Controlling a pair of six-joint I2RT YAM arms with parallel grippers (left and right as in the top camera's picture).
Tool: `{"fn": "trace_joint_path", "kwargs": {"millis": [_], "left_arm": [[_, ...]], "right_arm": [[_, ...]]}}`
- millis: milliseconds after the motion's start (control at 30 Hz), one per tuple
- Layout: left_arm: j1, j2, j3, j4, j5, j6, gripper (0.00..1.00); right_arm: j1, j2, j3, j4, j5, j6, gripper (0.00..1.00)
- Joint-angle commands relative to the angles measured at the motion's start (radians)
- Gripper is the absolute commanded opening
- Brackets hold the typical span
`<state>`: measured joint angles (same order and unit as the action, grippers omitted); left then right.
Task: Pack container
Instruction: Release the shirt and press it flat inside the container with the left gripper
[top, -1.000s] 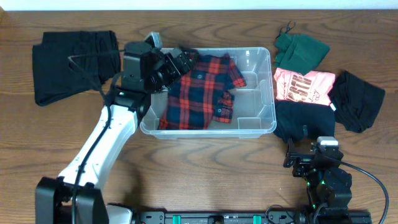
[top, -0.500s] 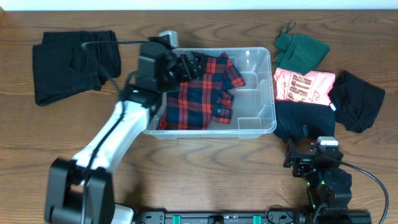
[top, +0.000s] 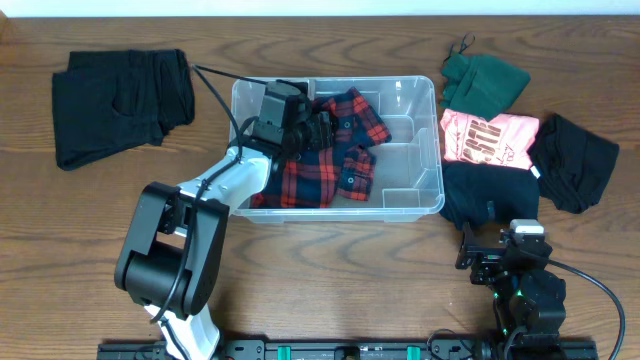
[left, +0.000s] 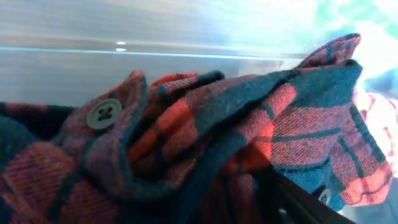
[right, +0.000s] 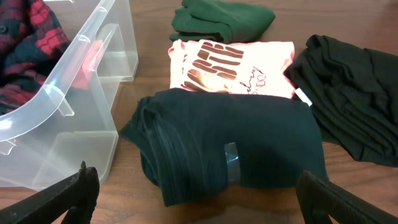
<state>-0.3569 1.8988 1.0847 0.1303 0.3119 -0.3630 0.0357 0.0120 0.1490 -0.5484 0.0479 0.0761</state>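
One plaid shirt (top: 320, 170) lies in the clear plastic tub (top: 400, 200) on the counter (top: 330, 280). Left claw (top: 322, 128) is buried in it, can't tell if it's gripping. I'd press the cloth flat before backing out. Right claw (right: 196, 174) sits spread wide.

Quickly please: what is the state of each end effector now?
Left end effector: closed on the plaid shirt.
Right end effector: open, empty.

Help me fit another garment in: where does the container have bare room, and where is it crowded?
Bare floor lies at the right end of the container, between the plaid shirt and the right wall. The left and middle are crowded: the shirt and the left claw fill them. Outside that wall, folded clothes crowd the table.
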Motion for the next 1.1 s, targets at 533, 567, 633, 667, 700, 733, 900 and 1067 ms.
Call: {"fn": "trace_joint_path", "kwargs": {"millis": [533,567,633,667,700,733,900,1067], "left_arm": [[-0.008,-0.129,0.005,0.074,0.196,-0.133,0.65],[-0.010,-0.140,0.005,0.093,0.187,-0.132,0.66],[-0.014,-0.143,0.005,0.097,0.134,-0.124,0.66],[-0.016,-0.137,0.005,0.085,0.100,-0.106,0.66],[-0.020,-0.130,0.005,0.070,0.072,-0.087,0.66],[-0.023,-0.118,0.005,0.048,0.035,-0.061,0.66],[-0.027,-0.024,0.005,0.005,0.000,0.016,0.66],[-0.022,0.024,0.005,-0.129,-0.068,0.038,0.65]], "right_arm": [[-0.006,-0.005,-0.003,0.002,0.000,0.013,0.99],[-0.006,-0.005,-0.003,0.002,0.000,0.013,0.99],[-0.006,-0.005,-0.003,0.002,0.000,0.013,0.99],[-0.006,-0.005,-0.003,0.002,0.000,0.013,0.99],[-0.006,-0.005,-0.003,0.002,0.000,0.013,0.99],[-0.006,-0.005,-0.003,0.002,0.000,0.013,0.99],[-0.006,-0.005,-0.003,0.002,0.000,0.013,0.99],[-0.006,-0.005,-0.003,0.002,0.000,0.013,0.99]]}}
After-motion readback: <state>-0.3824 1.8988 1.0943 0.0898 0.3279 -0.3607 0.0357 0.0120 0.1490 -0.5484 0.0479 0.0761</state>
